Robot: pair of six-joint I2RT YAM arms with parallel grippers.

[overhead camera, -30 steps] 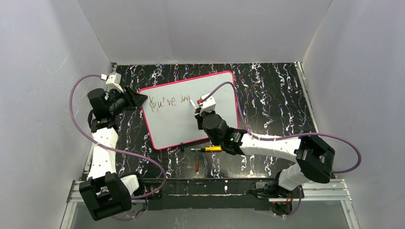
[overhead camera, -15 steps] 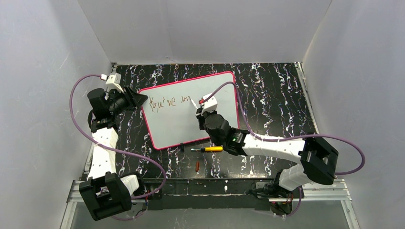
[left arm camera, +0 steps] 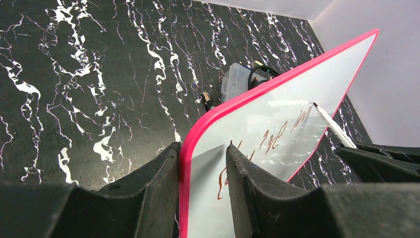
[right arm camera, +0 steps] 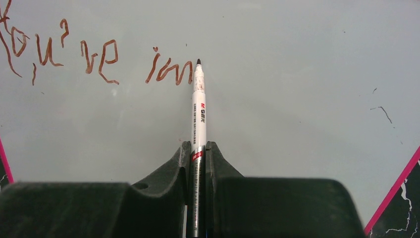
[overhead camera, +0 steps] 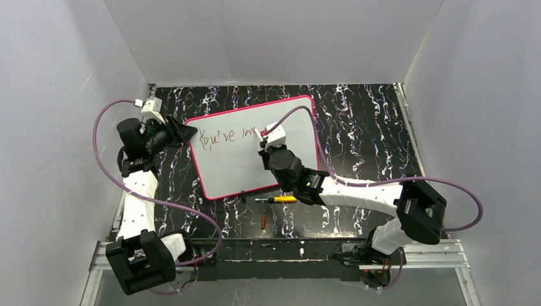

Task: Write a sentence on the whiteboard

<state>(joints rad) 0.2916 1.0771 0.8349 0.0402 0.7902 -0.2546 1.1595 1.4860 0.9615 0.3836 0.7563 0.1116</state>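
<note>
Clamped on the white marker (right arm camera: pixel 198 106), the right gripper (right arm camera: pixel 198 147) has edged up; its tip sits just past the last stroke of the sentence (right arm camera: pixel 99 59), "You've im", on the whiteboard (right arm camera: pixel 307 74); the left gripper (left arm camera: pixel 203 151) pinches the board's pink corner. Judging by this, writing is mid-word.

Left arm (overhead camera: pixel 137 197) at 8 o'clock, right arm (overhead camera: pixel 360 191) at 4 o'clock, white links, black joint housings, looping purple cables (overhead camera: pixel 96 124), green lamp (overhead camera: pixel 312 180) on right forearm.
</note>
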